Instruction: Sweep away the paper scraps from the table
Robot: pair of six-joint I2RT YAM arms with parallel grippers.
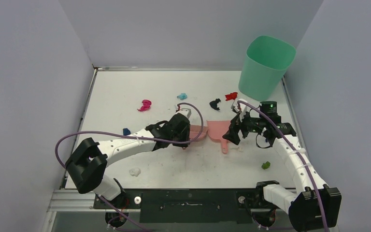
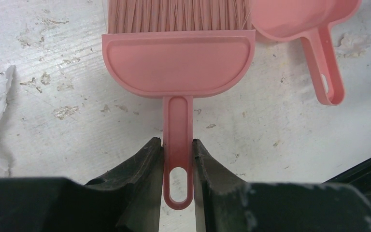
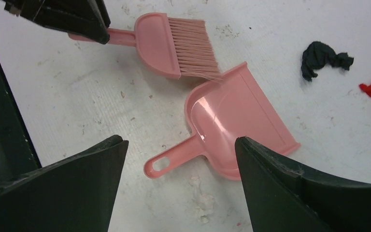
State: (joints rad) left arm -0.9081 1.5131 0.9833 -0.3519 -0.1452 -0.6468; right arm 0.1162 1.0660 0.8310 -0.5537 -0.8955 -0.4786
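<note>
Scene: we look down on a large white-grey table closed in by pale walls at left, back and right. Two arms reach in from the bottom edge.
State of left gripper: clenched on the thin handle of a pink plastic hand brush at centre frame, bristles pointing away.
State of right gripper: spread wide and empty, hovering above the handle of a pink plastic dustpan that lies flat just right of the brush.
Crumpled paper: every piece in view is on the table, none in the pan. The magenta scrap, light blue scrap, black scrap and red scrap cross the upper middle. The dark blue scrap is at left, the white scrap lower left, the green scrap lower right.
Step in hand: we judge tool pickup, half done, with no sweeping yet.
Next move: the right gripper likely needs to move left to the brush and take it from the left gripper.
Edges and room: open surface lies beyond both tools. A mint-green plastic bin fills the upper right corner, and the red scrap sits near its base.
</note>
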